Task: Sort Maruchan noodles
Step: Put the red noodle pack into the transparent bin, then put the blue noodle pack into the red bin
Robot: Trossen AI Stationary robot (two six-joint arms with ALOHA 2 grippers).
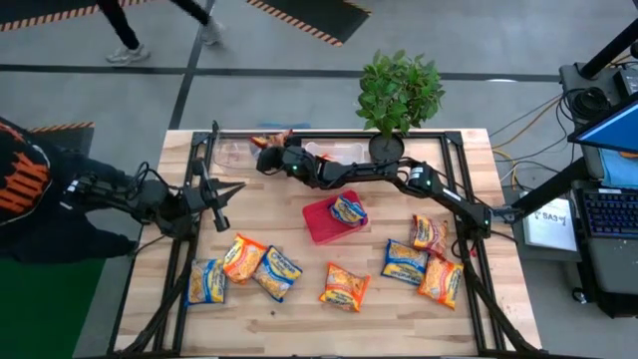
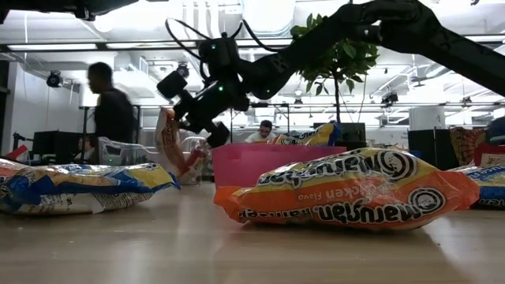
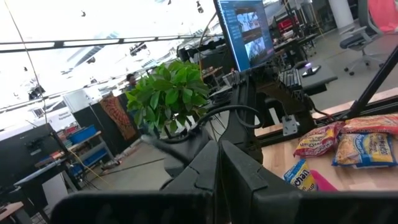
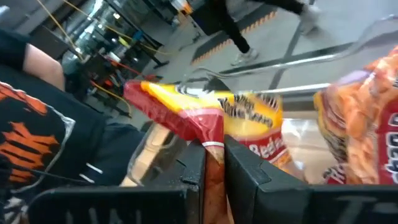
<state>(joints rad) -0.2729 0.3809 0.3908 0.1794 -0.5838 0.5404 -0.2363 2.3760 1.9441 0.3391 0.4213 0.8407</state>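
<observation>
Right tool pinches a reddish-pink packet near the worktop's far edge

The right tool [image 4: 214, 163], nearly closed on a reddish-pink Maruchan packet [image 4: 205, 118], hangs above the clear tray [image 1: 334, 152] beyond the red tray [image 1: 321, 221], which holds a blue-and-yellow packet [image 1: 349, 209]. Other packets lie scattered nearer than the red tray. The left tool [image 3: 219, 171] waits closed and empty at the left edge of the wooden worktop [image 1: 299, 309].

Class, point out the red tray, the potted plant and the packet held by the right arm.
red tray [image 1: 321, 221]: high view, bare floor.
potted plant [image 1: 400, 88]: high view, foliage.
reddish packet [image 4: 186, 115]: right wrist view, crinkled end.
</observation>
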